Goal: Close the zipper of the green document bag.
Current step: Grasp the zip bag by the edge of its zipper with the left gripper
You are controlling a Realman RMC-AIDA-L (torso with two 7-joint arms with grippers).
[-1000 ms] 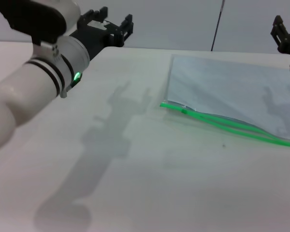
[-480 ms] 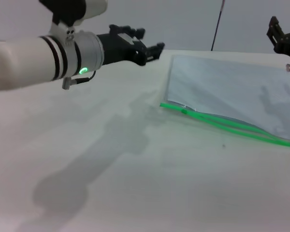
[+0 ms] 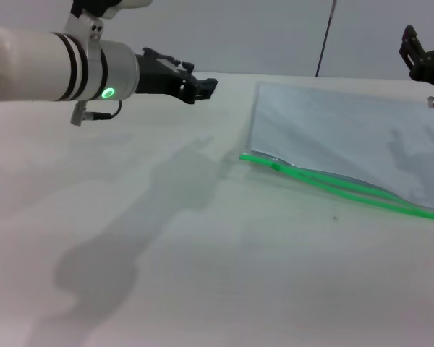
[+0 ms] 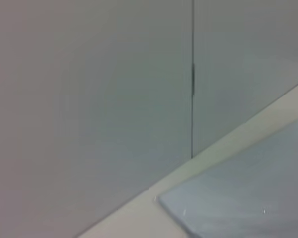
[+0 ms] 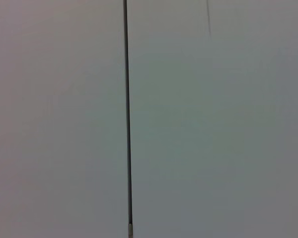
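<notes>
Bag (image 3: 340, 137) lies flat on bench (image 3: 202, 275), zipper (image 3: 333, 182) gaping; left gripper (image 3: 202, 88) hovers beside it, jaws' state unclear; right gripper (image 3: 423, 54) parked far right.

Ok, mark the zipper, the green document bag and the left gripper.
zipper (image 3: 325, 181): head view, green strip, mid-length.
green document bag (image 3: 333, 134): head view, flat translucent face.
left gripper (image 3: 206, 88): head view, fingertips.

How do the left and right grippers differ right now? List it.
The left gripper reaches in over the table, short of the green document bag; the right gripper hangs at the view's right edge, partly cut off. Both are off the bag and its zipper.
</notes>
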